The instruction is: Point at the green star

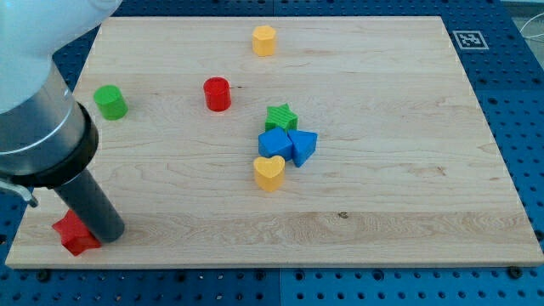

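Our green star [280, 116] is small, bright, five-pointed, touching the blue block [274, 143] at its 6 o'clock. My tip [109, 231] sits far off at 8 o'clock; we have no gripper.

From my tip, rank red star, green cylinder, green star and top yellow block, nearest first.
My tip sits at the view's bottom left.
1. Red star, touching, just left.
2. Green cylinder, above.
3. Green star, centre cluster.
4. Yellow block, view's top.
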You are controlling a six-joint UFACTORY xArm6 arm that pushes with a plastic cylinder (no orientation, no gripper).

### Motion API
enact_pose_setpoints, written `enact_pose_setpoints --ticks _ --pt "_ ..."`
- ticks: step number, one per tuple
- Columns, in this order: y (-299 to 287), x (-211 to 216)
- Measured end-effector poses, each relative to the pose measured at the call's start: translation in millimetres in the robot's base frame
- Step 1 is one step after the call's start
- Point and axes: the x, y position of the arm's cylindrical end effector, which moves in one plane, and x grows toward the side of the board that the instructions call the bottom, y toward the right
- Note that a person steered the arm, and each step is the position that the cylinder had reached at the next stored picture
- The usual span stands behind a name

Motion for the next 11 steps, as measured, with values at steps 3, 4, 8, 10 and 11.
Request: enact_pose_setpoints --ticks 3,4,8,10,11 --pt "61.0 -16.3" --pt "90.8 -30.0" --pt "117.2 -133.7" --pt "135.7 -171.3" --pt "157.9 -182.4"
